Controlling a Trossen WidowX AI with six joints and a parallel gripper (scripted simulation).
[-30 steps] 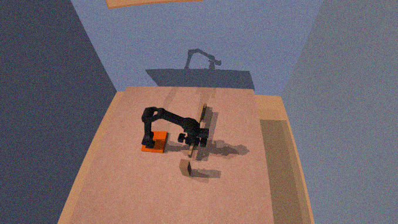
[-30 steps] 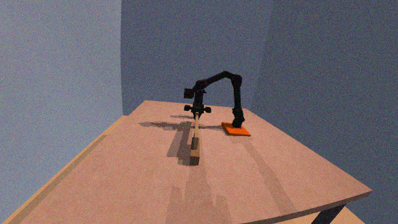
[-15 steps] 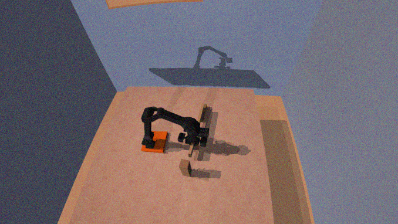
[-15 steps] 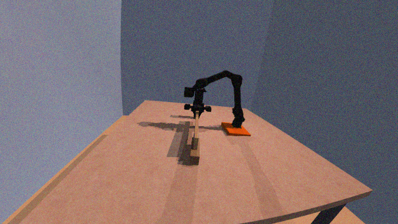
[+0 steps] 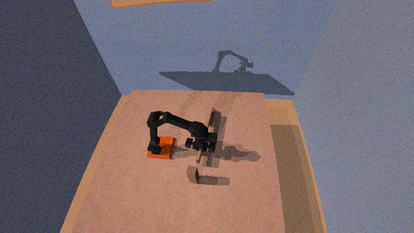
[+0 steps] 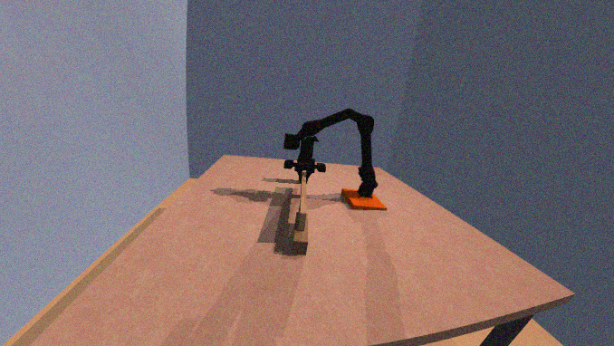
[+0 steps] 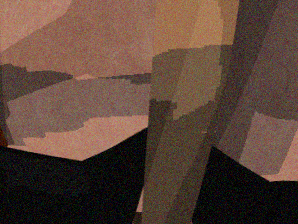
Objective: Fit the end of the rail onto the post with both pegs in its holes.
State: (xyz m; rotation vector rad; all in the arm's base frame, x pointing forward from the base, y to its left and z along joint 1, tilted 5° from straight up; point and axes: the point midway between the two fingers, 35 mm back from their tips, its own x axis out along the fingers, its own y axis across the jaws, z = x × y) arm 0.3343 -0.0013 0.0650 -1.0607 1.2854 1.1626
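The long wooden rail (image 5: 199, 157) (image 6: 303, 199) (image 7: 190, 75) is held by my gripper (image 5: 201, 148) (image 6: 304, 179) (image 7: 168, 136), which is shut on it near its post end. That end is raised off the table. In the top view it stops short of the wooden post (image 5: 192, 174), with a visible gap between them. The rail's other end is at the low footboard block (image 6: 301, 247); whether it sits fully in the bracket is too small to tell. The pegs and the holes cannot be made out. In the exterior view the post is hidden behind the gripper and rail.
The arm stands on an orange base plate (image 5: 167, 147) (image 6: 368, 203), to the left of the rail in the top view. Shadows of the arm, rail and post fall across the table (image 5: 137, 195) (image 6: 453, 272).
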